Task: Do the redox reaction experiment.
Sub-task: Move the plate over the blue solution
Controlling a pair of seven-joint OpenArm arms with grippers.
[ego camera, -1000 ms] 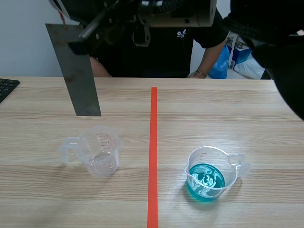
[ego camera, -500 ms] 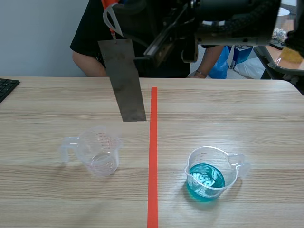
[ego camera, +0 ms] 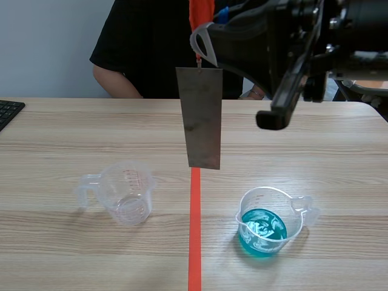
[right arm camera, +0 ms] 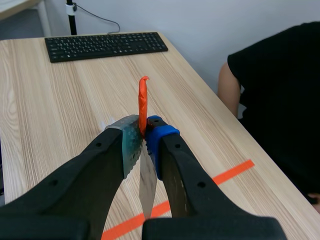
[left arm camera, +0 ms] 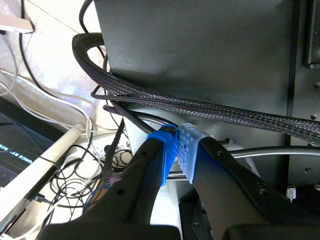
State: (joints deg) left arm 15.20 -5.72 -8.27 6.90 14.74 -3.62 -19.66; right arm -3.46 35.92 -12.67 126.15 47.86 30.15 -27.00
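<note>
A grey metal plate [ego camera: 201, 118] hangs upright over the red tape line, between the two cups and well above the table. My right gripper [ego camera: 203, 24] is shut on the orange tab [right arm camera: 143, 102] at the plate's top; the right wrist view shows the plate [right arm camera: 146, 187] edge-on below the fingers. An empty clear measuring cup [ego camera: 124, 194] stands left of the line. A clear cup with blue liquid [ego camera: 267, 221] stands to its right. My left gripper [left arm camera: 177, 145] is shut on nothing, off the table, facing cables and a black housing.
A person in a black shirt [ego camera: 145, 54] sits across the table behind the plate. A black keyboard [ego camera: 9, 112] lies at the table's far left edge. Part of the right arm [ego camera: 285, 79] hangs above the right half of the table.
The right arm has carried the hanging plate to the right, from above the table's left side to over the red line. Both cups stay in place.
</note>
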